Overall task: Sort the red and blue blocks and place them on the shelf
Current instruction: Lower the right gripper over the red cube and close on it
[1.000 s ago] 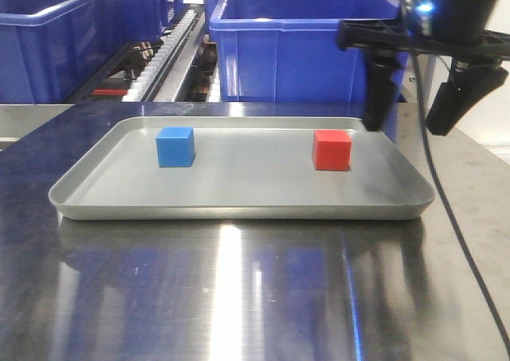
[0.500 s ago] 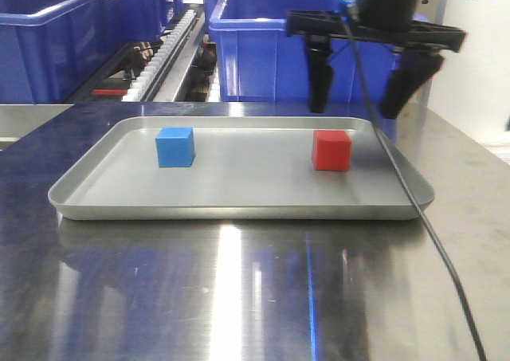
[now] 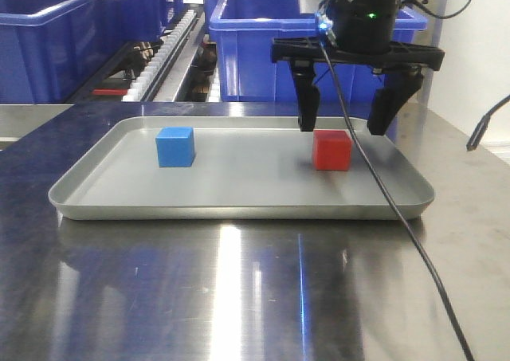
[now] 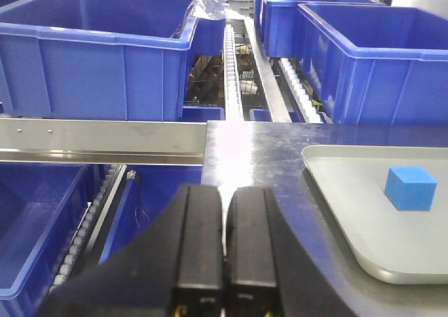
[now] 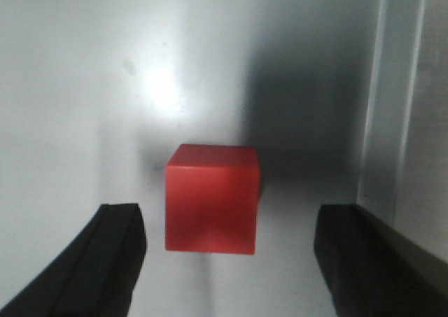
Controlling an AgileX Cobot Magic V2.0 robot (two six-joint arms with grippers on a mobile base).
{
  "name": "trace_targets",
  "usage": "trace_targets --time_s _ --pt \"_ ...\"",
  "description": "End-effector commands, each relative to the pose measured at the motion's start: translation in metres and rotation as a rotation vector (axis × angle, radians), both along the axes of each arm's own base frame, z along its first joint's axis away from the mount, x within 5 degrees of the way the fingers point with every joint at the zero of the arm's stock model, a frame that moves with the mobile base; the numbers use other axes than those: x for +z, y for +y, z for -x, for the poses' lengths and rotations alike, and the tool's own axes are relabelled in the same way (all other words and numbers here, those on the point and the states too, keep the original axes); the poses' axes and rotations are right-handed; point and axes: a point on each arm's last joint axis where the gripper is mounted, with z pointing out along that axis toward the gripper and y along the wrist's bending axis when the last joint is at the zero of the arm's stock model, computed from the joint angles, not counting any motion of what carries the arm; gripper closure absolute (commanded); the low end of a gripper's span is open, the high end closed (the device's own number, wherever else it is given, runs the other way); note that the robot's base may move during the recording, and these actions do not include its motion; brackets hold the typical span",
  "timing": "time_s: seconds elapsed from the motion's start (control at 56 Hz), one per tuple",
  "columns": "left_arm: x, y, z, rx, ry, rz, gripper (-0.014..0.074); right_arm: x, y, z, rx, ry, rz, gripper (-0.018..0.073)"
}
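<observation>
The red block sits at the right of the shallow grey tray, and the blue block at its left. My right gripper hangs open just over the red block, one finger on each side and neither touching. In the right wrist view the red block lies between the spread fingers of the right gripper. My left gripper is shut and empty, left of the tray, with the blue block off to its right. The shelf with roller ledges stands behind the table.
Large blue crates fill the rack behind the tray, and more blue crates show in the left wrist view. The tray's raised right rim runs close beside the red block. A black cable trails from the right arm over the steel tabletop.
The right gripper has swung left from beyond the tray's right edge and come down, so its open fingers now straddle the red block. Both blocks stay put.
</observation>
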Motion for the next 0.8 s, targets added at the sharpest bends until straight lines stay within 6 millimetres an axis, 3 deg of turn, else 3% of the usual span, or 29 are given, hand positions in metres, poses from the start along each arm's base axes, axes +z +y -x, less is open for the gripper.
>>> trace_targets --time_s 0.0,0.643,0.786 --pt "0.0 0.001 0.001 0.003 -0.079 0.011 0.0517 0.028 -0.001 0.002 0.006 -0.087 -0.025 -0.0043" --pt "0.0 0.001 0.001 0.003 -0.079 0.011 0.0517 0.013 0.006 -0.003 0.024 -0.084 0.005 -0.0042" --pt "0.0 0.001 0.001 0.003 -0.079 0.011 0.0517 0.013 0.006 -0.003 0.024 -0.082 0.005 0.0052"
